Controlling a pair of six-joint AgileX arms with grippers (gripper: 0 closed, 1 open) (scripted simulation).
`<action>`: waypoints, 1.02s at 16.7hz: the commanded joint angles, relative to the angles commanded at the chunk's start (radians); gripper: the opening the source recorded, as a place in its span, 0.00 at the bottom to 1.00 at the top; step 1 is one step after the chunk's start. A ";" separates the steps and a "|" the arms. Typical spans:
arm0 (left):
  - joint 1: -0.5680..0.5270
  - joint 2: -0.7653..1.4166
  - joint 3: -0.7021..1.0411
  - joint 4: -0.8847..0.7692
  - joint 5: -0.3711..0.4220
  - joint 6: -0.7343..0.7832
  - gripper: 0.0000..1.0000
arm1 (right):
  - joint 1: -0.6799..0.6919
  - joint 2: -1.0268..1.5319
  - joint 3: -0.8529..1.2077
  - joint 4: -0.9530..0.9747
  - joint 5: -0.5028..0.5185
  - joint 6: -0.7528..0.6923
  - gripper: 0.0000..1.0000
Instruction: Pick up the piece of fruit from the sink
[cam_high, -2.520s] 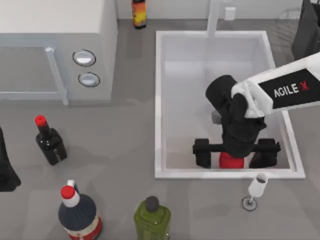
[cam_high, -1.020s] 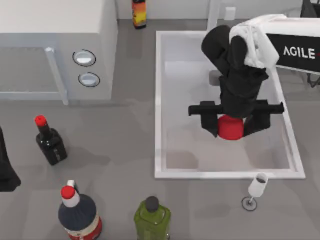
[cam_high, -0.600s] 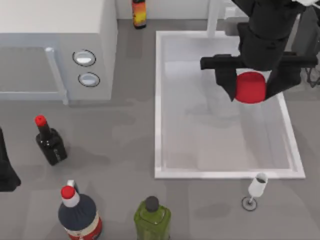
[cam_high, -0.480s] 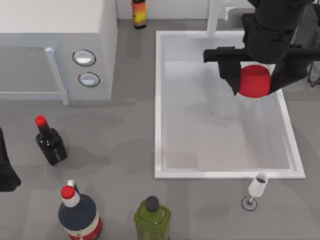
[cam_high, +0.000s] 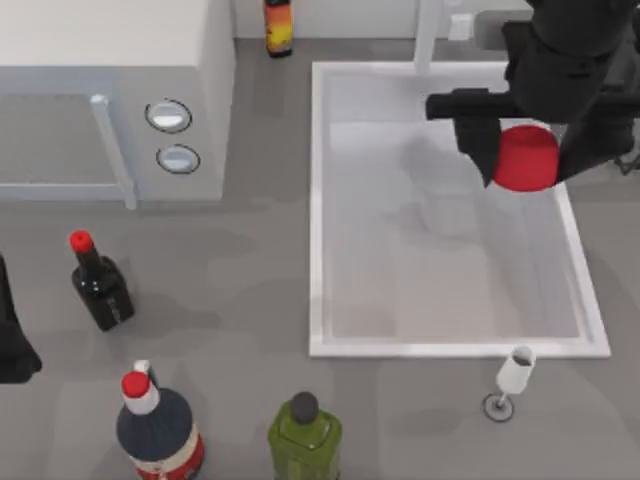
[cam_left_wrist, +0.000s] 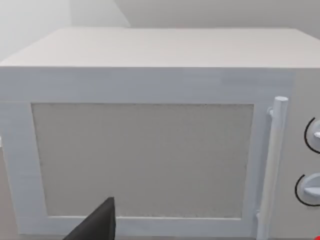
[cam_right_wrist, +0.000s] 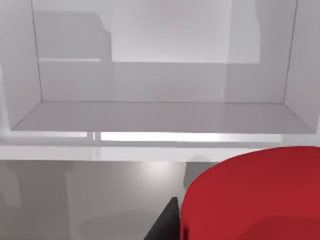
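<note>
My left pincer (cam_high: 12, 345) is sitting parked at the far left edge of the bench (cam_high: 240, 290), facing the white microwave (cam_left_wrist: 150, 145); I cannot tell how its fingers are standing. It is keeping out of the way because this job is needing one arm alone.

Moving rightward, the bottles along the near side of the bench, among them a dark bottle with a red cap (cam_high: 98, 283) and a green bottle (cam_high: 304, 436), are standing well apart from the work. The sink (cam_high: 318, 210) is lying right of centre.

At the right, my right pincer (cam_high: 527, 160) is clamping the piece of fruit (cam_high: 526, 158) between its two black fingers, one on each side, so the smooth lump is not slipping out. I am holding it above the sink's far right part, near the right rim, clear of the floor. In the right wrist view the piece of fruit (cam_right_wrist: 255, 195) is sitting close below the camera, with the sink's pale floor beyond. I judge the pick to be essentially done.
</note>
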 joint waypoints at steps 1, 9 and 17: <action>0.000 0.000 0.000 0.000 0.000 0.000 1.00 | -0.025 -0.030 -0.033 0.007 -0.001 -0.025 0.00; 0.000 0.000 0.000 0.000 0.000 0.000 1.00 | -0.346 -0.416 -0.552 0.079 -0.015 -0.346 0.00; 0.000 0.000 0.000 0.000 0.000 0.000 1.00 | -0.480 -0.570 -0.723 0.106 -0.021 -0.481 0.00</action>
